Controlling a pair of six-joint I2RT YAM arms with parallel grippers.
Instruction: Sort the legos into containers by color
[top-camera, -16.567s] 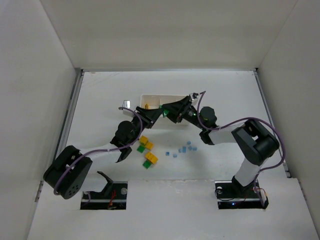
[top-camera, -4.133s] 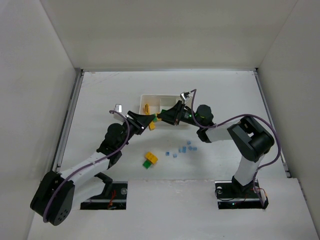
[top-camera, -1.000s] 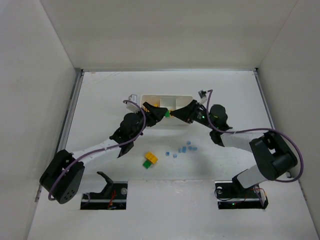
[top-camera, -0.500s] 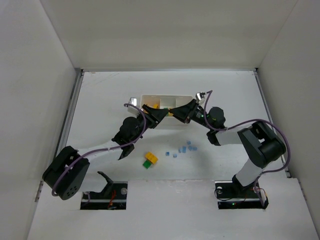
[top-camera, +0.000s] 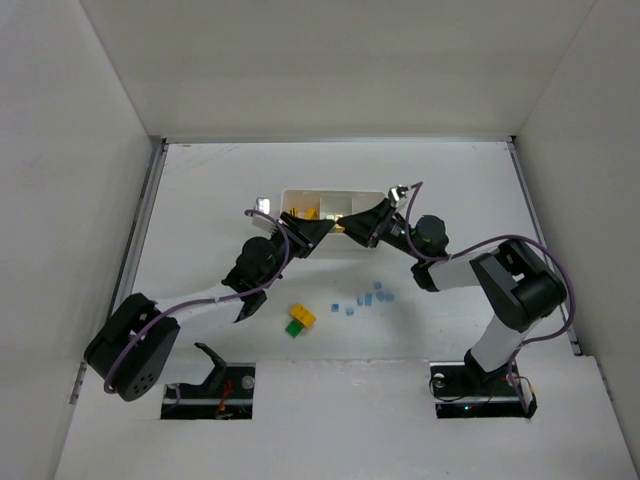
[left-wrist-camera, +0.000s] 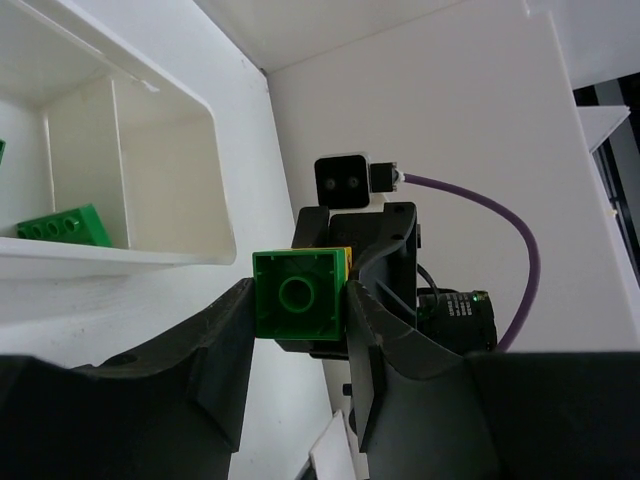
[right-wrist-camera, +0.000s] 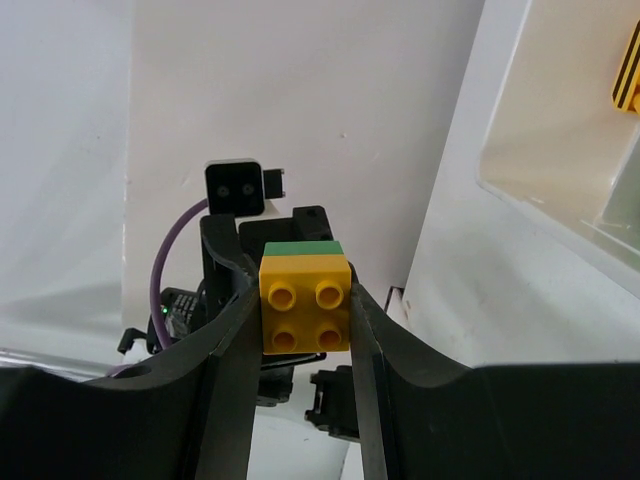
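**Arms share one pair (top-camera: 337, 227) at tray (top-camera: 330, 193)**
Top: left gripper (top-camera: 322, 227) and right gripper (top-camera: 348, 226) meet beside it. Left wrist: jaws clamp green brick (left-wrist-camera: 298, 296). Right wrist: jaws clamp yellow brick (right-wrist-camera: 305, 305); a straight pull apart likely comes next.

The left gripper (left-wrist-camera: 300, 302), already narrow a second ago, now clamps the green end of the joined brick (left-wrist-camera: 298, 290) at centre frame; below it, one loose pair (top-camera: 300, 320) remains where three lay.

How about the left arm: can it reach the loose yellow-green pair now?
Probably not yet: the way to the pair looks clear, but the left gripper is shut on a green brick.
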